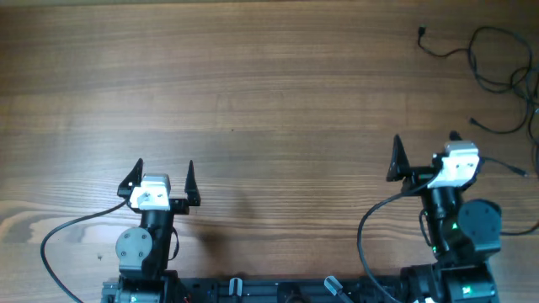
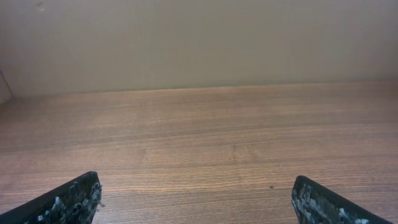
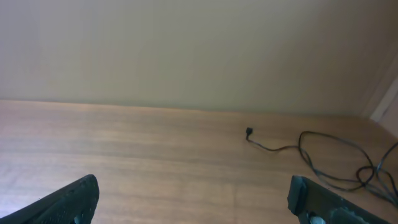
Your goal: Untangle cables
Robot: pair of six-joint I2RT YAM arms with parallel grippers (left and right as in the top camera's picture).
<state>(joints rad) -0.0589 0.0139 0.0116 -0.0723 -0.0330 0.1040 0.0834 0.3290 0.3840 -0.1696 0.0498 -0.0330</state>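
Note:
Thin black cables [image 1: 493,63] lie in loose tangled loops at the table's far right corner, running off the right edge of the overhead view. One strand ends in a small plug [image 1: 422,33]. The right wrist view shows the same cables [image 3: 336,158] ahead and to the right, with a plug end [image 3: 249,131]. My right gripper [image 1: 425,154] stands open near the front right, short of the cables, nothing between its fingers. My left gripper [image 1: 163,177] is open at the front left, far from the cables, over bare wood [image 2: 199,162].
The wooden table [image 1: 253,93] stretches across the whole view. Thicker black arm cables [image 1: 50,244] loop beside each arm base near the front edge. A pale wall [image 2: 199,43] rises behind the table's far edge.

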